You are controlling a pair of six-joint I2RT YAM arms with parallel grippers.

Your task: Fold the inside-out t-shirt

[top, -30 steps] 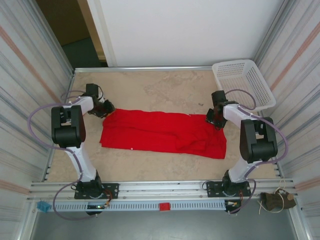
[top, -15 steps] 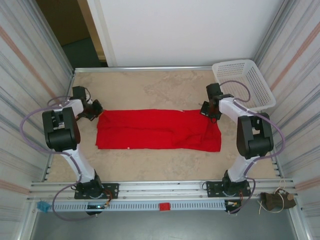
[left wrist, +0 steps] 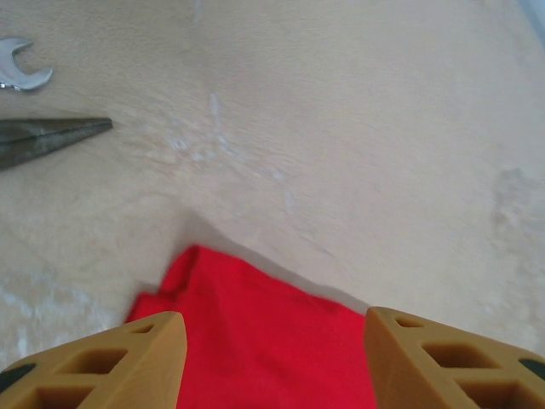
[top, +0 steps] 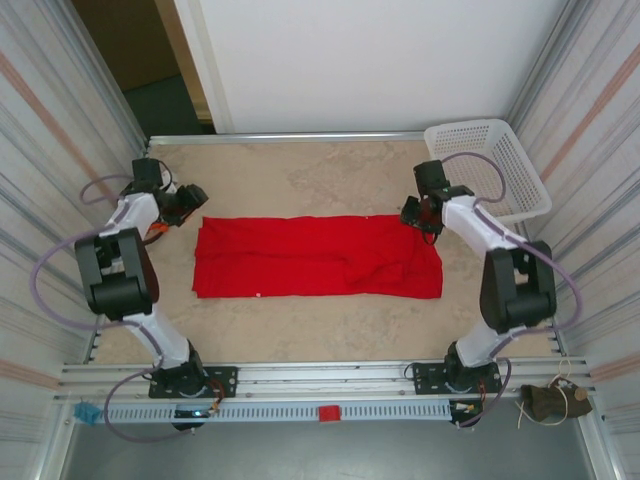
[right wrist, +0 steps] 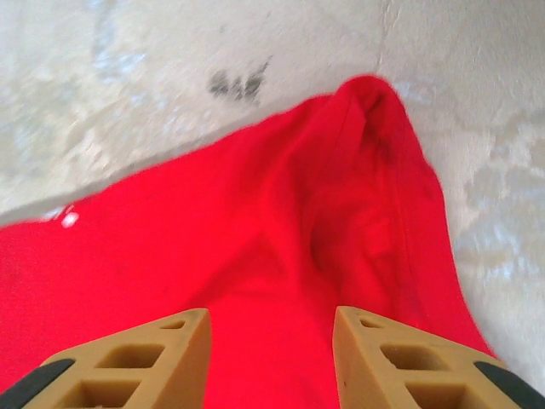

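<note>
The inside-out t-shirt lies flat on the table as a long red band running left to right. My left gripper hovers at its far left corner. In the left wrist view the left gripper is open, and the shirt corner rests loose on the table between the fingers. My right gripper stands over the far right corner. Seen from the right wrist, the right gripper is open above the wrinkled red cloth, gripping nothing.
A white mesh basket sits at the back right corner. A wrench and pliers lie on the table beyond the shirt's left corner. Corrugated metal walls close in both sides, and bare table stretches behind the shirt.
Both grippers, shut on the shirt's far corners, pulled it into a straighter band, then opened and let go. The left arm drew back toward the far left.
</note>
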